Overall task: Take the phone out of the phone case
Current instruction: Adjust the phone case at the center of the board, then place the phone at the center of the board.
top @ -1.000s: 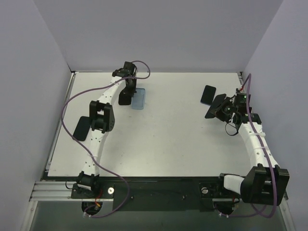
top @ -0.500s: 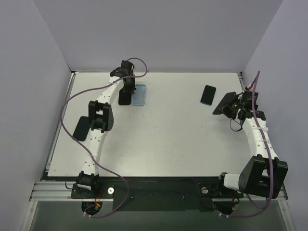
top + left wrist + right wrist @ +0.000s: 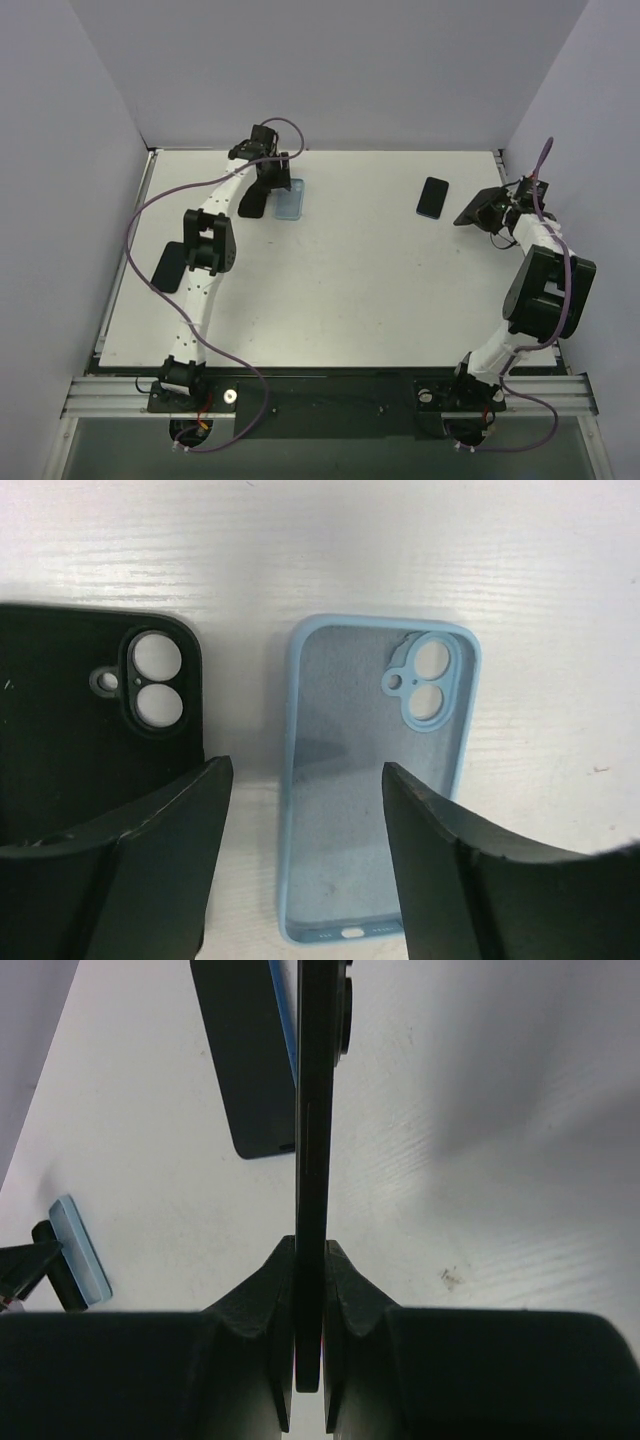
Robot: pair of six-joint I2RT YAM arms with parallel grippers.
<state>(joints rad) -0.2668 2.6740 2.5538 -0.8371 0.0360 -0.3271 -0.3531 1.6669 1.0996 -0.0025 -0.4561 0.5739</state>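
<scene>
My left gripper (image 3: 305,775) stands with its jaws well apart and nothing between them, hovering over the near half of the blue phone case (image 3: 350,710). That case lies flat on the white table (image 3: 350,290), inside up and empty, its camera cut-out at the far end. Just beside the blue case on its left lies a black phone case (image 3: 90,710), and my left finger overlaps its corner in the wrist view; whether it touches I cannot tell. My right gripper (image 3: 310,1250) is clamped tight on a thin black slab (image 3: 312,1110) seen edge on, with a small bump near its far end; I cannot tell whether it is a phone or a case. The dark phone (image 3: 433,197) lies bare on the table, well apart from the blue case toward my right arm's side, and my right gripper hangs beyond it, farther still from the blue case. I judge the phone to be out and the step in hand to be letting go and clearing off. To do that well I should lift the left gripper straight up, so that neither finger drags the blue case or nudges the black one, and keep the right grip firm and level. Against a second ago, the right arm has swung the slab away from the phone toward the wall and folded back. The phone has not moved, and the blue case has barely shifted.
</scene>
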